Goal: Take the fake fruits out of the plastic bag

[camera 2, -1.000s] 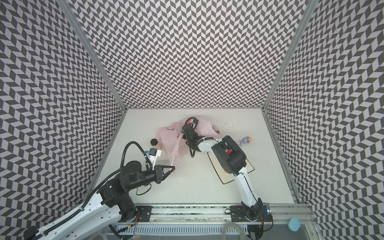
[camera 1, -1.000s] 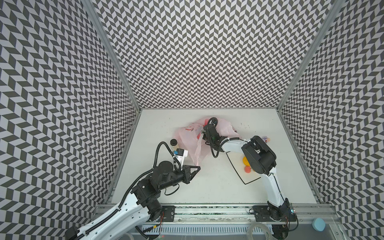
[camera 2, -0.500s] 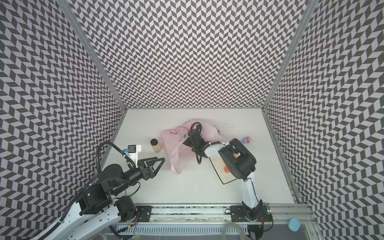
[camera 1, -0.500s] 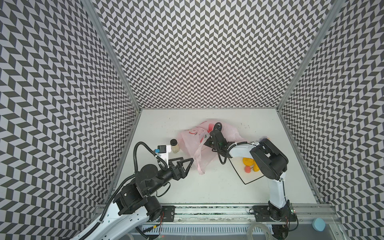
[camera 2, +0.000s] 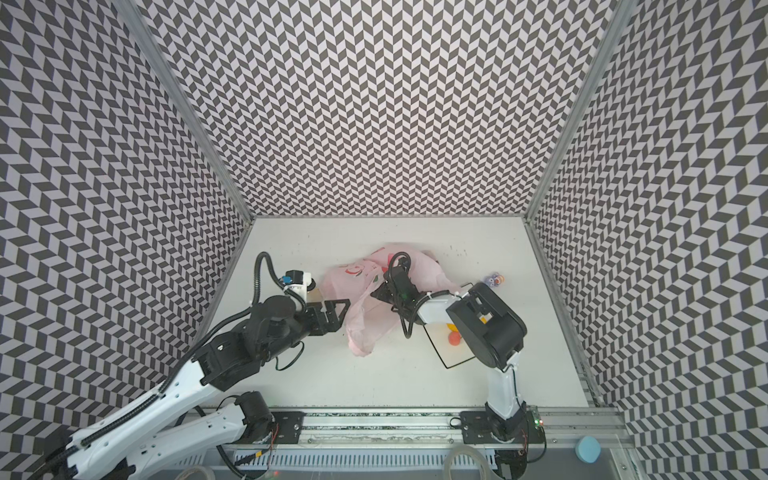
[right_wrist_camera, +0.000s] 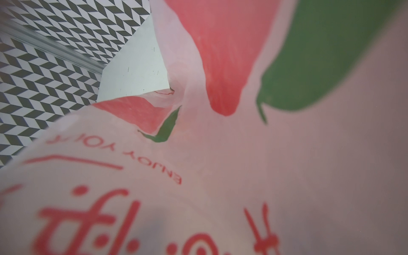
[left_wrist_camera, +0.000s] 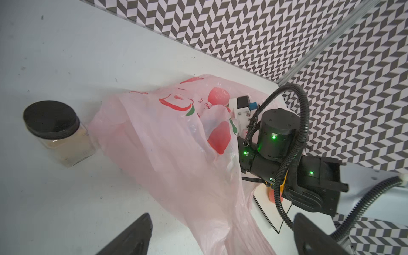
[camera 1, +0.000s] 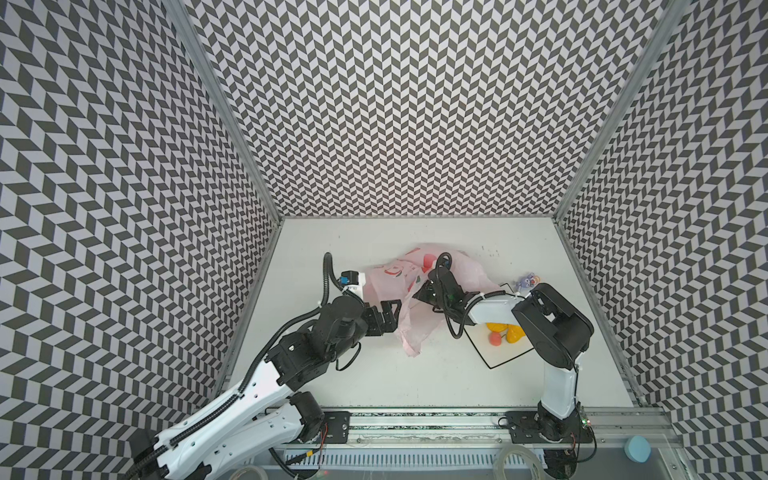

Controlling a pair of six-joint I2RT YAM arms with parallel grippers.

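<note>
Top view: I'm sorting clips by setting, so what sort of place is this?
Probably a robot test cell: chevron-patterned walls enclose a white table, and a left arm and a right arm are mounted on a rail along its front.

Plastic bag [camera 1: 388,278] at mid-worktop [camera 1: 374,382]; jar [left_wrist_camera: 59,132] just beside it. Plate [camera 1: 500,357] right of the bag, carrying fake fruits [camera 1: 495,338]; toy figure [camera 1: 527,281] behind the plate. Left claw [camera 1: 388,316] left of the bag; right claw [camera 1: 419,293] over its middle.
</note>
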